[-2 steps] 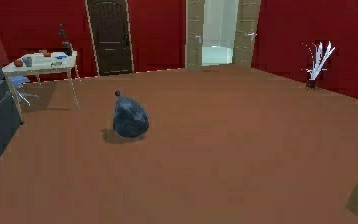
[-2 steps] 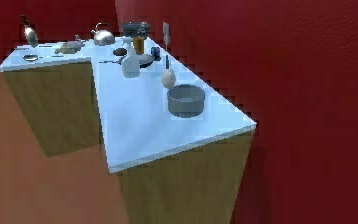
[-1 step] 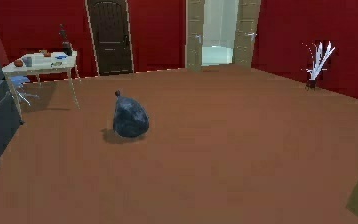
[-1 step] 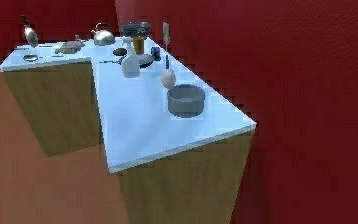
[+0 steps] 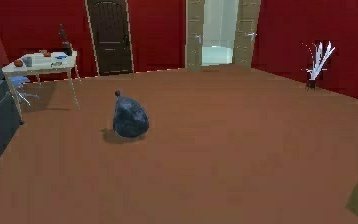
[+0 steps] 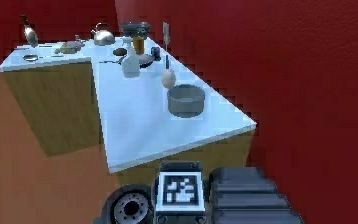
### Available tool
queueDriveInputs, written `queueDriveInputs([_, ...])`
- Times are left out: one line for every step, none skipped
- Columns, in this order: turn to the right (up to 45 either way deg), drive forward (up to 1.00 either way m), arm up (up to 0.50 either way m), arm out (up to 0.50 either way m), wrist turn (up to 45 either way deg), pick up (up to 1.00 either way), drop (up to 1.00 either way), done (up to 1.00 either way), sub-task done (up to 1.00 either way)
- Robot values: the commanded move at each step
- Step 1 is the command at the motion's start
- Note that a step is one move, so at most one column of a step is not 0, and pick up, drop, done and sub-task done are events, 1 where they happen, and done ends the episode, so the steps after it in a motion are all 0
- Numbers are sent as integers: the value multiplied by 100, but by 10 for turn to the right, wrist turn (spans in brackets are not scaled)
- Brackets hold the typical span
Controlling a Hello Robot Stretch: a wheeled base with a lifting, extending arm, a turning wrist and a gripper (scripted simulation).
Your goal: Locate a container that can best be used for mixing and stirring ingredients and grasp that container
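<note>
Locating looks done: grey round metal bowl (image 6: pixel 185 100) at the pale counter's (image 6: pixel 127 125) right edge; I cannot tell whether the gripper (image 6: pixel 127 208) holds anything; next, reach.

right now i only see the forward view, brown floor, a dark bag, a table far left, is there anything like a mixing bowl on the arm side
Observer: Yes, a grey bowl-like container stands on a white counter in the arm side view.
Operator: anything crowding it
Observer: A small pale bottle stands just beyond it, not touching it.
Operator: what else is on that counter
Observer: A metal kettle sits at the far corner, well away from the container.
</note>
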Motion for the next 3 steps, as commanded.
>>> queueDriveInputs([0,0,0,44,0,0,0,0,0])
queueDriveInputs([0,0,0,0,450,0,0,0,0])
queueDriveInputs([0,0,0,0,450,0,0,0,0])
